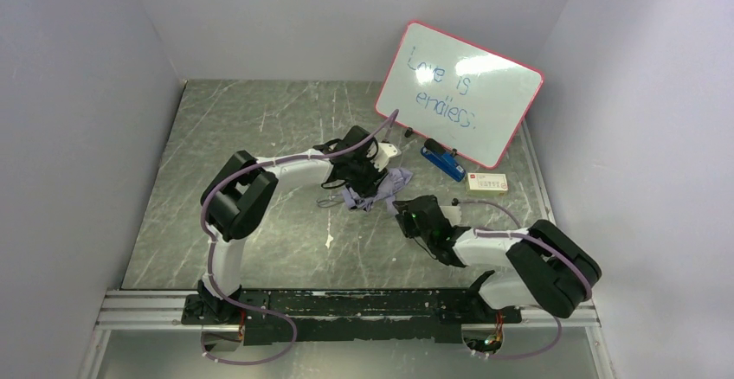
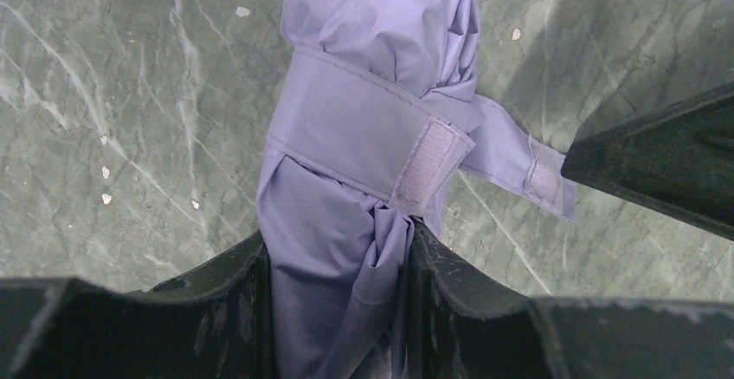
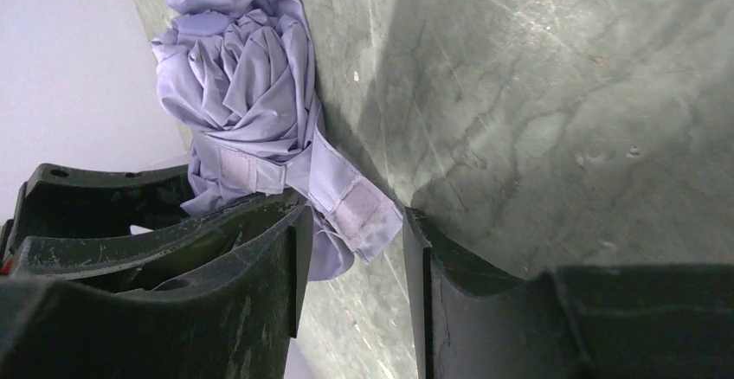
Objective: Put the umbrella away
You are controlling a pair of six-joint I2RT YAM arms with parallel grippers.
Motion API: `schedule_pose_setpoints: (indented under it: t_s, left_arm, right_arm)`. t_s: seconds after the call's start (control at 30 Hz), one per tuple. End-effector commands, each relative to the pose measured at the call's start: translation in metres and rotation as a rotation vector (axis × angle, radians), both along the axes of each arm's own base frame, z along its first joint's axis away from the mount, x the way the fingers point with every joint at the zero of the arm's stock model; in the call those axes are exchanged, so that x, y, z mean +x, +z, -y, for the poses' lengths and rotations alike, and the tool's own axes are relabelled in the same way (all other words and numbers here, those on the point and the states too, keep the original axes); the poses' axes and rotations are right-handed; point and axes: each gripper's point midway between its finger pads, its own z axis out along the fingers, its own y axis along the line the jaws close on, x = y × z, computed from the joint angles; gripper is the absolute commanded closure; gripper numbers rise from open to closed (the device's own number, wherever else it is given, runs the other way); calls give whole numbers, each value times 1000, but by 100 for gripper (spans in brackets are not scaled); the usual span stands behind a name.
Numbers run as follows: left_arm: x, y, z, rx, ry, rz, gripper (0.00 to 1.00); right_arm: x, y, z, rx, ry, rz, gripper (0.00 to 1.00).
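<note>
Grey marbled table [image 1: 260, 137] carries the umbrella [image 2: 346, 33], folded, at its middle; left gripper [image 2: 339, 266] clamps the bundled fabric; right gripper [image 3: 353, 219] stands parted around the loose strap [image 2: 541, 176] end, unpinched; fastening seems in hand; next, pinch that strap and press it onto the velcro patch [image 2: 428, 163].

One camera overhead; both wrist cameras closely share the umbrella [image 2: 346, 137].
</note>
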Motion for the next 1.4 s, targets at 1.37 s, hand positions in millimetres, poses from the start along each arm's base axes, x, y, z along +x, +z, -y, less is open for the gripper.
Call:
schedule_pose_setpoints:
  t_s: [1.37]
  left_arm:
    - [-14,-93,-86,386,76,-59,95]
  right_arm:
    - [30,-35,-4,-295,456,220,48]
